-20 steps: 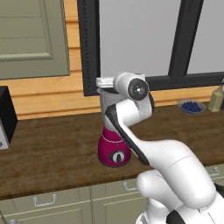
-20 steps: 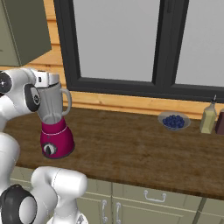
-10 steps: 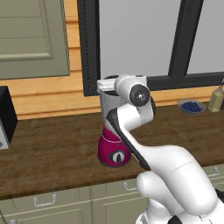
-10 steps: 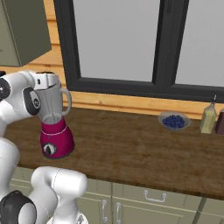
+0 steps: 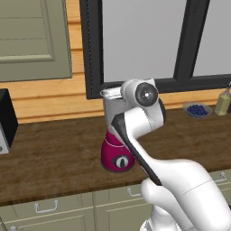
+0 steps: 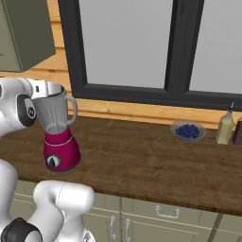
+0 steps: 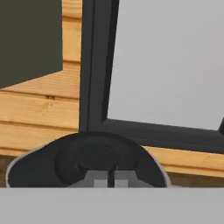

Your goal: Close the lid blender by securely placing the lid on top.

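The blender (image 5: 118,155) stands on the wooden counter, with a magenta base, a round dark dial and a tall clear grey jar (image 6: 53,111) with a handle. In the hand view the black lid (image 7: 87,159) with its raised centre lies flat, and a grey rim shows around it. My gripper (image 7: 110,178) is at the lid's near edge, its fingertips (image 7: 99,179) close together and shut on the lid. In both base views my hand (image 5: 111,93) sits right at the jar's mouth (image 6: 47,89), and the arm hides part of the jar.
A plate of blue berries (image 6: 188,131) and a bottle (image 6: 225,126) stand at the back right under the window. A black box appliance (image 5: 5,119) sits at the counter's left. A wall cabinet (image 5: 31,40) hangs up left.
The wrist has shifted slightly right and down over the jar. The blender has not moved.
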### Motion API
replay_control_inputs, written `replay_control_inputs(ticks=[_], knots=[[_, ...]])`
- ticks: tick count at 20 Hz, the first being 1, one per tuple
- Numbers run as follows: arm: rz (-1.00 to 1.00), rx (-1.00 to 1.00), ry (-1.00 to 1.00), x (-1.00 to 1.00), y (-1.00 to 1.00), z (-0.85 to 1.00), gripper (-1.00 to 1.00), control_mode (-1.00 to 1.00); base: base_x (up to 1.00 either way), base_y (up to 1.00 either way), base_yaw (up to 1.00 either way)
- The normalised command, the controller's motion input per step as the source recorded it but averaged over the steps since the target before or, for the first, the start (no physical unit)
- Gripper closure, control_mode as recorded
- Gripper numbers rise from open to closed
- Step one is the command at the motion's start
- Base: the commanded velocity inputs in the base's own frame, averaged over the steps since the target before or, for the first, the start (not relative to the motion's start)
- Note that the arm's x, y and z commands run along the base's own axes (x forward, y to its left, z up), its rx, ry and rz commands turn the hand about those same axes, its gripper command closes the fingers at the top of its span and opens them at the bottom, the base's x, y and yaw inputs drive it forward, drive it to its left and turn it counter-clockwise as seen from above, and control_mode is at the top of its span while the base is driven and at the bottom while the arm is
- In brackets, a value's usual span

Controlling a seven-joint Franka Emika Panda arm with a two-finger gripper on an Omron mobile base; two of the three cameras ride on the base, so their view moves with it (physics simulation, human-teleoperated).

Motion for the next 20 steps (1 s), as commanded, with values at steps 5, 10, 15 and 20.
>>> replay_control_inputs(ticks=[5, 10, 15, 20], knots=[[-0.08, -0.03, 0.07, 0.0, -0.36, -0.38, 1.0, -1.0, 0.0, 0.0, 0.0], [-0.06, -0.01, 0.03, -0.11, -0.2, -0.09, 1.0, -1.0, 0.0, 0.0, 0.0], [-0.05, 0.0, 0.0, -0.66, -0.41, 0.0, 1.0, -1.0, 0.0, 0.0, 0.0], [-0.13, 0.01, -0.06, -0.75, -0.69, 0.08, 1.0, -1.0, 0.0, 0.0, 0.0]])
